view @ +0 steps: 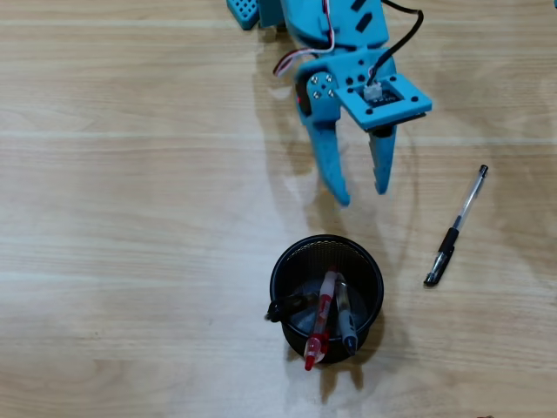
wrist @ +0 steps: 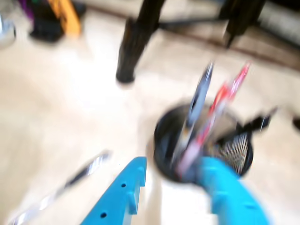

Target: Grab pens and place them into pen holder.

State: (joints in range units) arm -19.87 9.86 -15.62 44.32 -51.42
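Note:
The black mesh pen holder (view: 280, 277) stands on the wooden table with three pens in it: a red-and-white pen (view: 320, 326), a clear one with grey rubber (view: 345, 319) and a black one (view: 287, 306) leaning over the left rim. A clear pen with a black cap (view: 456, 228) lies on the table to the right in the overhead view. My blue gripper (view: 362, 193) hangs open and empty just above the holder in that view, fingers pointing at it. The blurred wrist view shows the pen holder (wrist: 234, 152) ahead of the gripper (wrist: 173, 166) and the loose pen (wrist: 70, 180) at the lower left.
The arm's base (view: 261, 13) sits at the top edge of the overhead view. In the wrist view, black legs (wrist: 133, 44) and orange and dark objects (wrist: 65, 16) stand beyond the table's far side.

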